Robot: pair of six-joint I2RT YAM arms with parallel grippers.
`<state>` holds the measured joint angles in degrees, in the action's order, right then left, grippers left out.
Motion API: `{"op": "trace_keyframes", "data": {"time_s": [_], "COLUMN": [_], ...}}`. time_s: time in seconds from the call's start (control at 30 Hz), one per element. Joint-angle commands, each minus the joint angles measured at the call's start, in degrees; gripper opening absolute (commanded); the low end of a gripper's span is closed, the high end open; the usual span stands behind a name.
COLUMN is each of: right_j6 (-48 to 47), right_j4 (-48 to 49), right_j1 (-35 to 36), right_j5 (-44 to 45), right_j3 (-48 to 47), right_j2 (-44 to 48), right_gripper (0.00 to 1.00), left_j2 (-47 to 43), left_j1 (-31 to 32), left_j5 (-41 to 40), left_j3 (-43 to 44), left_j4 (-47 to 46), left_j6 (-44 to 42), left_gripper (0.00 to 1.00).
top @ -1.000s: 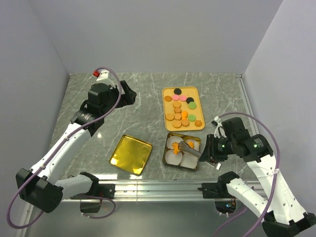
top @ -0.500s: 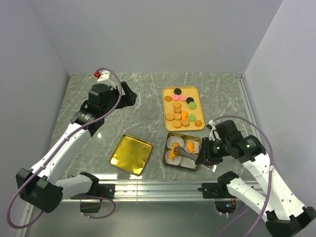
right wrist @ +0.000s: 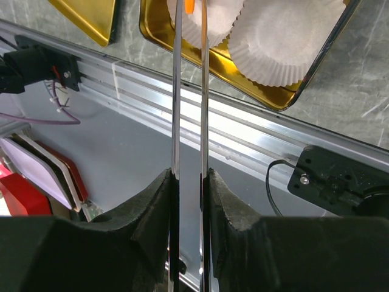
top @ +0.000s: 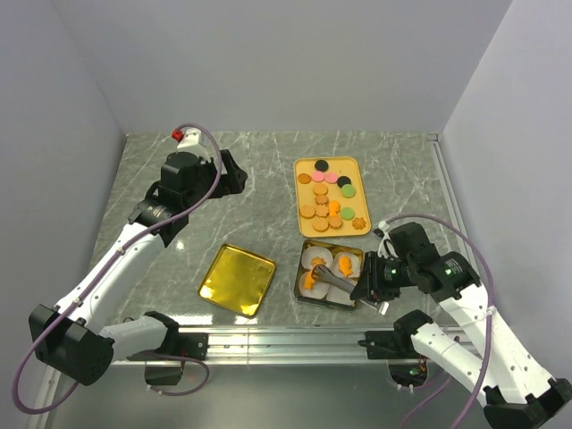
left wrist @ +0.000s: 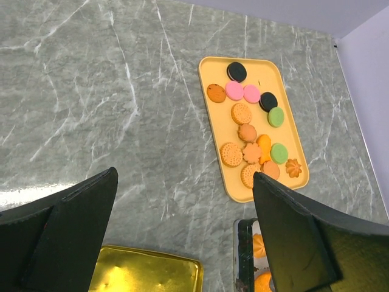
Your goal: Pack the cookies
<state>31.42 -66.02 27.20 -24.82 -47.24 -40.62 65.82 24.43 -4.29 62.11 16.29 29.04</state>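
The cookies (top: pixel 327 198) lie on an orange tray (top: pixel 303 192), orange, tan, pink, green and black; they also show in the left wrist view (left wrist: pixel 251 125). A gold tin (top: pixel 299 290) holds white paper cups (top: pixel 344 288) and a few orange cookies (top: pixel 310 280). My right gripper (top: pixel 365 290) is shut on metal tongs (top: pixel 331 281) that reach over the tin. In the right wrist view the tongs (right wrist: pixel 203 91) pinch an orange cookie (right wrist: pixel 189 5) above a paper cup (right wrist: pixel 285 42). My left gripper (top: pixel 234 174) is open and empty, high above the table.
A gold lid (top: pixel 237 280) lies left of the tin, also in the left wrist view (left wrist: pixel 143 272). The aluminium rail (top: pixel 286 338) runs along the near edge. Grey walls enclose the marble table (top: pixel 250 214) on three sides.
My right arm has moved slightly left and nearer, carrying the tongs a little lower over the tin's near-left cup. The tongs still hold an orange cookie over that cup. The left arm has barely moved.
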Motion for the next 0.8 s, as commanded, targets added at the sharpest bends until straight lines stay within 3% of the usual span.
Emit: {"op": "trace_keyframes", "data": {"time_s": [0.0,0.53,0.77], "right_j6": [0.9,1.5,0.8], "right_j4": [-0.2,-3.9,-4.7], "right_j1": [0.5,0.5,0.6], "right_j5": [0.5,3.1,3.7], "right_j3": [-0.3,-1.3,-2.8], "right_j2": [2.1,5.0,4.7], "right_gripper": [0.19,0.49,0.50], "left_j2": [-1.3,-1.0,-1.7], "left_j1": [0.2,0.2,0.3], "left_j5": [0.8,1.2,1.1], "left_j3": [2.8,2.8,2.3], "left_j4": [-0.2,-0.6,-0.4], "left_j6": [-1.7,-1.4,-1.3], "left_gripper": [0.99,0.99,0.99]}}
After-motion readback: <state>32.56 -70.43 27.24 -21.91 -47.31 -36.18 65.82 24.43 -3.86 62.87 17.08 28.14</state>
